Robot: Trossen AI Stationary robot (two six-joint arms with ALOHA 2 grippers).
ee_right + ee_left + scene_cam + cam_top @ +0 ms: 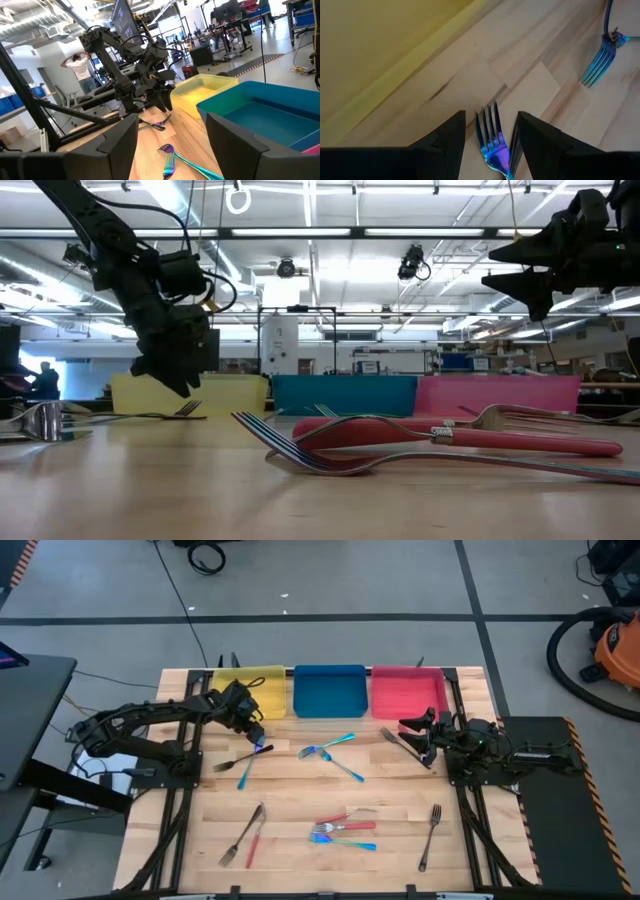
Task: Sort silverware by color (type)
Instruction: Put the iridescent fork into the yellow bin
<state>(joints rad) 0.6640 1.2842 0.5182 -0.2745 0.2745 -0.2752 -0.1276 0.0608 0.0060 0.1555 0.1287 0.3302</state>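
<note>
My left claw (490,145) hangs open over a blue fork (492,145) lying flat on the worktop (300,810) near the yellow tray (250,690); the tines show between its fingers. The right claw (415,732) waits open by the red tray (408,692). I judge the fork light, stiff and slick, so I'd pinch across its narrow neck.

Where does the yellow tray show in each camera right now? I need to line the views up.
High: yellow tray at the table's far edge, leftmost of three.
Low: its wall at the back, left of the blue tray.
Left wrist: fills the upper left.
Right wrist: centre right, beside the blue tray.
Shared landmark: the blue tray next to it.
</note>
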